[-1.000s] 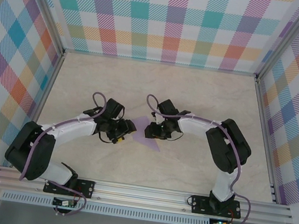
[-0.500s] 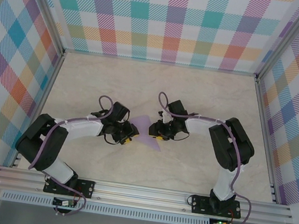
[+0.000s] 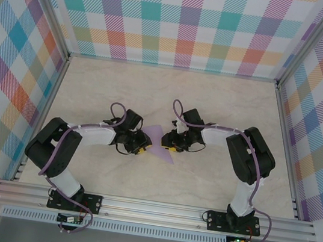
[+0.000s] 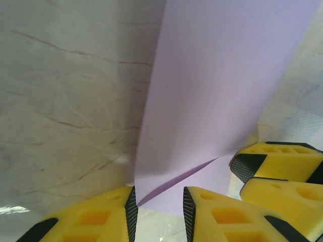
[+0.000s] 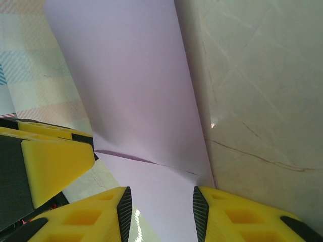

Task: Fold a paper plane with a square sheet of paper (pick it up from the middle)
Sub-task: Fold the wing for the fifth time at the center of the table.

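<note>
Right now we see the square sheet of paper (image 3: pixel 157 142) near the middle of the table (image 3: pixel 224 106), creased and lifted between the two grippers. One end runs into the gap of the left gripper (image 4: pixel 159 201), the other into the gap of the right gripper (image 5: pixel 162 201). Both sets of fingers stand partly apart with paper between them. Whether they pinch it, we cannot tell.
</note>
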